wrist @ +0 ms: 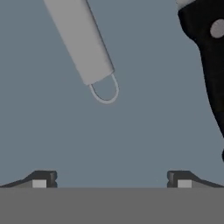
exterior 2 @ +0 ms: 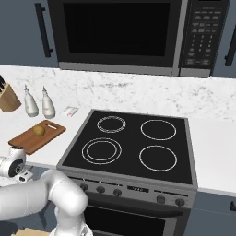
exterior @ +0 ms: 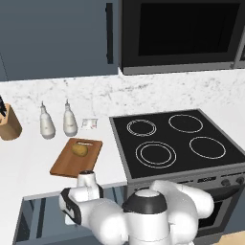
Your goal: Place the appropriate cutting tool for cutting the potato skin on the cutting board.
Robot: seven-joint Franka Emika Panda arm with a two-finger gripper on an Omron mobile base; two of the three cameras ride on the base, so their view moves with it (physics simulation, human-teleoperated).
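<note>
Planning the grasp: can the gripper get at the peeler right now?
Probably yes. In the hand view the jaws of the gripper stand wide apart, with nothing between them and the peeler. The black knife handle lies off to one side, apart from it.

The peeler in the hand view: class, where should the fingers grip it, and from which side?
Grip the peeler on its straight grey handle, above the thin wire loop, fingers closing across its width. The open gripper sits below the loop end, so advance up the view.

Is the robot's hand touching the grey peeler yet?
Apart. In the hand view, the peeler lies above the two fingertips, with bare grey drawer floor between them. The hand is open and holds nothing.
</note>
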